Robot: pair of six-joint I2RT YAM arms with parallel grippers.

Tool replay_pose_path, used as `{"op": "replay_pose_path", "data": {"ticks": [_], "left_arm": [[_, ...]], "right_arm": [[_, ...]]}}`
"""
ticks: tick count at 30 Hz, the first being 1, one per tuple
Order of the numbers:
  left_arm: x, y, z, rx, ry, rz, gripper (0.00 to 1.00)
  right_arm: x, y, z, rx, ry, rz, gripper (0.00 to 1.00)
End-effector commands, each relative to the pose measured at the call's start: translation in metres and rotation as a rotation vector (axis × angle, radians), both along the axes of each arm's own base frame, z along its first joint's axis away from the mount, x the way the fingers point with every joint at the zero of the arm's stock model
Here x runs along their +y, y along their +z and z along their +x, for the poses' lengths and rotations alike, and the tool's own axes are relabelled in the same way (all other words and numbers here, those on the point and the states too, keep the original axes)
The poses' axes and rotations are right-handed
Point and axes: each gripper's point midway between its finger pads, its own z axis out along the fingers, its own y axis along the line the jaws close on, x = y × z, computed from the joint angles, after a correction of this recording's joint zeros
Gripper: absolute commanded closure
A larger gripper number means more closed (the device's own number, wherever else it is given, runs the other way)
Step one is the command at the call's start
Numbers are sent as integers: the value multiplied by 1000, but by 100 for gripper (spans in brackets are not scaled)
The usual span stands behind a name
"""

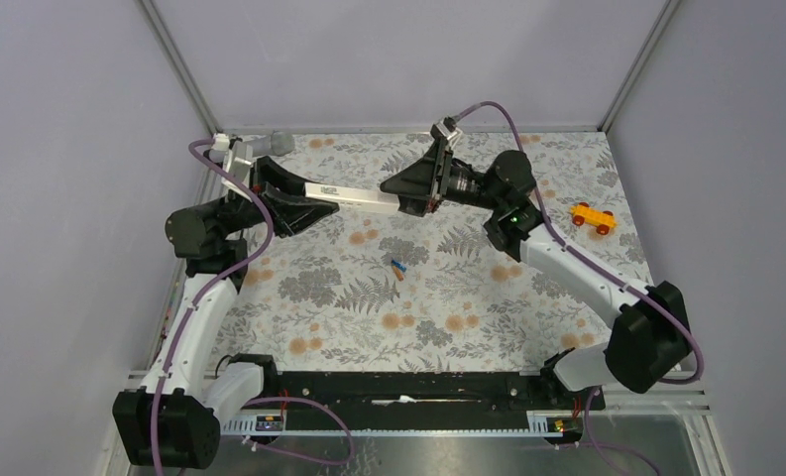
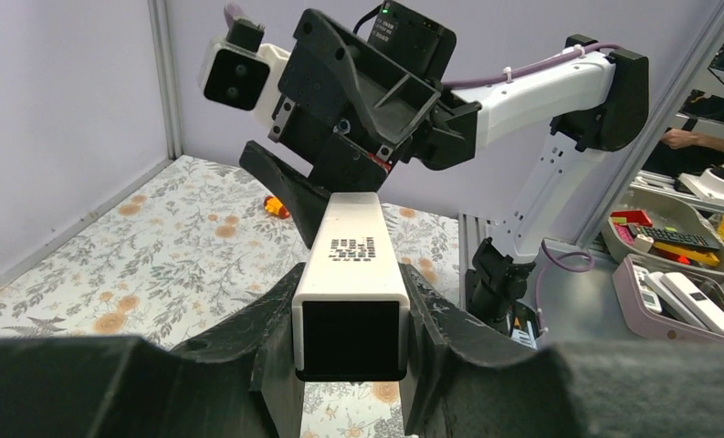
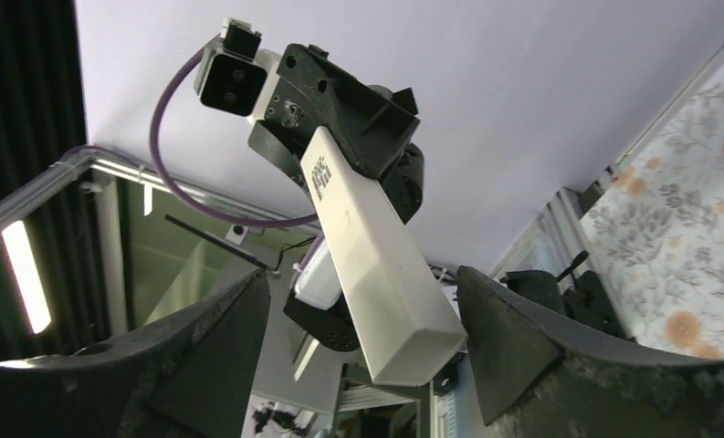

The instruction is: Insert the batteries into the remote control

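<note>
The remote control (image 1: 354, 196), a long white bar, hangs level above the back of the floral table. My left gripper (image 1: 304, 203) is shut on its left end; in the left wrist view both fingers press the sides of the remote (image 2: 353, 265). My right gripper (image 1: 413, 190) stands open around the bar's other end. In the right wrist view the remote (image 3: 376, 265) sits between the spread fingers, with a wide gap on the left and the right finger close to its corner. The batteries (image 1: 398, 268), blue and orange, lie on the table near its middle, below both grippers.
An orange-yellow toy car (image 1: 593, 217) rests at the table's right side. A grey microphone (image 1: 280, 142) lies at the back left corner. Walls and metal posts close in the table. Trays of other remotes (image 2: 677, 274) sit beyond the table's edge.
</note>
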Motion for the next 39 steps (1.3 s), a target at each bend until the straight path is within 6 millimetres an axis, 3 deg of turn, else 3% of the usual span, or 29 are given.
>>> {"op": "replay_pose_path", "data": {"ticks": [1,6,12,15,17,21,23,26,33,36,39], "left_arm": [[3,17,-1,-78,44,-45,100],[4,24,-3,-102,52,-59,100],[4,29,-12,-146,33,-61,100],[3,28,-17,-163,25,-48,100],[3,28,-18,-170,28,-44,100],[3,27,-20,-179,27,-38,100],[3,27,-20,-184,26,-37,100],[4,28,-18,-182,36,-44,100],[6,33,-14,-193,74,-78,100],[8,34,-12,-193,93,-88,100],[11,36,-10,-189,111,-97,100]], "right_arm": [[9,30,-16,-19,144,90,23],[16,31,-29,-5,221,114,30],[17,32,-26,26,243,153,48],[16,31,-26,48,251,174,52],[16,29,-25,55,252,182,51],[15,31,-24,61,246,188,34],[17,27,-22,84,243,176,33],[19,21,-21,100,251,163,45],[18,17,-23,92,254,167,90],[16,20,-24,87,254,189,100],[13,20,-25,89,252,206,100]]}}
